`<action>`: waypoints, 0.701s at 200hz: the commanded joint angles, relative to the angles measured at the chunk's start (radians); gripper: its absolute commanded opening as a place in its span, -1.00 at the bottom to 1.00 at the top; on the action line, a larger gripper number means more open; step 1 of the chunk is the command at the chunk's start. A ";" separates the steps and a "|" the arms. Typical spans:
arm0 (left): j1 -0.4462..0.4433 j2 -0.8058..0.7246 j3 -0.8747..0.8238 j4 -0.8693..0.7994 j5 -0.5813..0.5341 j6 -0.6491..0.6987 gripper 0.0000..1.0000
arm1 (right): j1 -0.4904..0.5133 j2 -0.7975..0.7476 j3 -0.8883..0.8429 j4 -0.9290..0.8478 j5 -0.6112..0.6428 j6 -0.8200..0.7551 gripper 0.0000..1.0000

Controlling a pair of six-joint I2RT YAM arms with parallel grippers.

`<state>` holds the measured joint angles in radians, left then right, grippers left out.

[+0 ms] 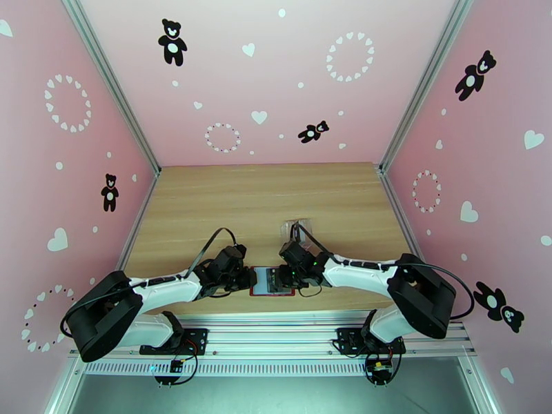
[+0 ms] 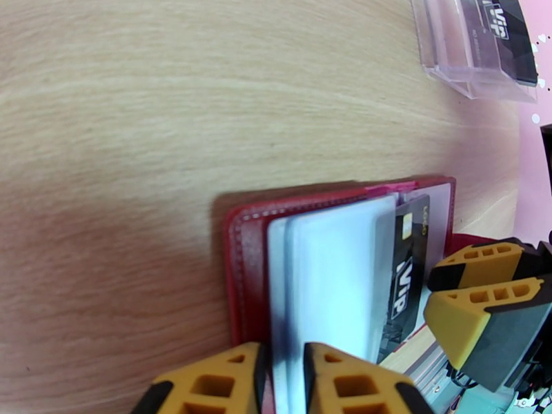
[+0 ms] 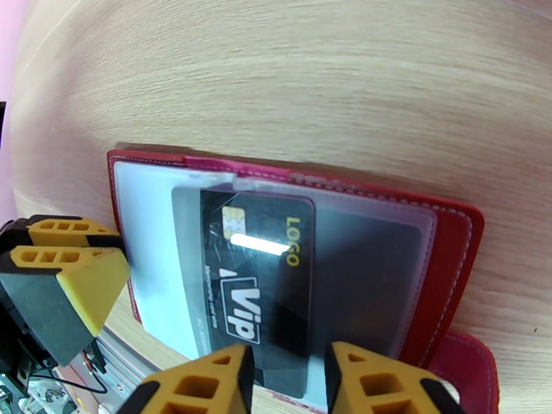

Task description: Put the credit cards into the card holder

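Wood table [image 1: 207, 201], pink walls; holder [image 3: 455, 229] lies open, card [image 3: 262, 270] half inside its sleeves [image 2: 331, 270]; left gripper [image 2: 283, 360] pinches sleeves; right gripper [image 3: 288, 360], jaws parted, straddles card's outer end; best push squarely, sleeves taut.

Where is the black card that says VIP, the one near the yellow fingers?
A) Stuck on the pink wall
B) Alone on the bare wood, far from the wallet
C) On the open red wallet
C: the right wrist view shows the black VIP card lying on top of the open red card holder, inside its stitched border.
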<state>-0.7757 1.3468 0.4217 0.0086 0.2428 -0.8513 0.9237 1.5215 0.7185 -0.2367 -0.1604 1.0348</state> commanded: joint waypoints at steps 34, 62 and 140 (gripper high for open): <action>-0.009 0.023 -0.010 -0.051 -0.029 0.005 -0.55 | 0.010 0.060 0.048 -0.041 0.004 -0.028 -0.33; -0.008 0.025 -0.011 -0.045 -0.026 0.002 -0.55 | 0.012 0.082 0.060 -0.023 -0.016 -0.024 -0.33; -0.008 0.020 -0.017 -0.042 -0.026 0.002 -0.55 | 0.043 0.136 0.126 -0.009 -0.040 -0.016 -0.33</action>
<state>-0.7757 1.3483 0.4217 0.0097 0.2428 -0.8513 0.9478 1.6173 0.8150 -0.2569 -0.1776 1.0176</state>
